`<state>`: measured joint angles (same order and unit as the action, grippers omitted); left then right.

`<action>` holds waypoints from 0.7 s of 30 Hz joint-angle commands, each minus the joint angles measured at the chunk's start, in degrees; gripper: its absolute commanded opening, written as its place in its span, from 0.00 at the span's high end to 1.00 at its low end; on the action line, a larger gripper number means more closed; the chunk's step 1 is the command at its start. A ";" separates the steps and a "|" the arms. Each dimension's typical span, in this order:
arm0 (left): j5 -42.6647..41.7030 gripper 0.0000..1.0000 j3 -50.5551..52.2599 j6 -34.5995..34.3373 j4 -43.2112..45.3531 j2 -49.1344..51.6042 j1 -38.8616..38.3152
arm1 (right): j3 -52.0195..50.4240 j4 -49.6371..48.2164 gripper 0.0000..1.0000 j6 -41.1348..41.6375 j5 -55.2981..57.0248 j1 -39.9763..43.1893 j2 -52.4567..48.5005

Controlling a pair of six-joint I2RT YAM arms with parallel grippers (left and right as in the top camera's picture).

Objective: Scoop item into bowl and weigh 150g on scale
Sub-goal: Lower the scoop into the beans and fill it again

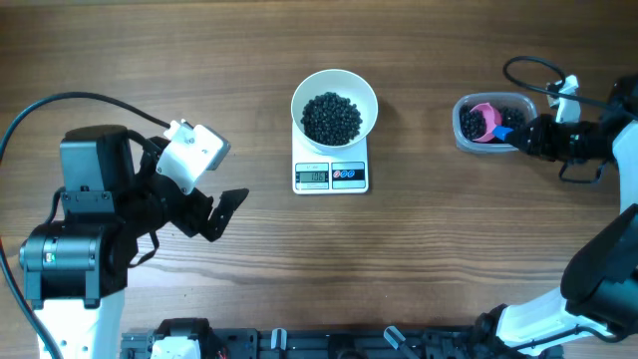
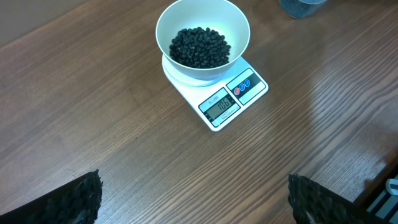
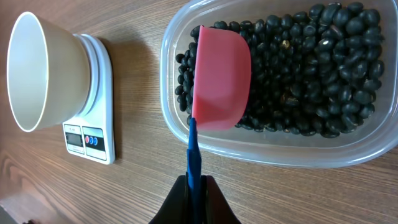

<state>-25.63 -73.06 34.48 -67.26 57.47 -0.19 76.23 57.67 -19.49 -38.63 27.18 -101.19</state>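
The white bowl (image 1: 334,104) stands on the white scale (image 1: 332,176) at the table's middle, with a dark heap of black pellets (image 1: 331,117) inside. More pellets (image 3: 298,81) fill the clear tub (image 1: 490,124) at the right. My right gripper (image 3: 194,183) is shut on the blue handle (image 3: 193,155) of a pink scoop (image 3: 221,81), whose cup is over the tub's left part. My left gripper (image 1: 221,212) rests open at the left, well away from the scale, its fingers (image 2: 74,199) wide apart over bare wood. The bowl (image 2: 202,38) and scale display (image 2: 221,106) appear in the left wrist view.
The left arm's base (image 1: 75,249) fills the lower left corner and the right arm (image 1: 598,269) the lower right. A black cable (image 1: 528,70) loops behind the tub. A dark rail (image 1: 299,344) runs along the front edge.
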 commanded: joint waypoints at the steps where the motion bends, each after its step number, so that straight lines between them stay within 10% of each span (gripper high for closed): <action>1: -1.11 0.00 -0.90 1.11 0.13 0.07 0.42 | -0.13 0.63 0.96 1.64 -3.23 1.97 -0.85; 21: -1.11 0.00 -0.90 1.11 0.13 0.07 0.42 | -0.13 3.72 0.95 6.03 -17.46 11.63 -0.83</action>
<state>-25.63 -73.06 34.48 -67.26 57.47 -0.19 76.23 61.30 -15.99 -49.84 38.81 -101.19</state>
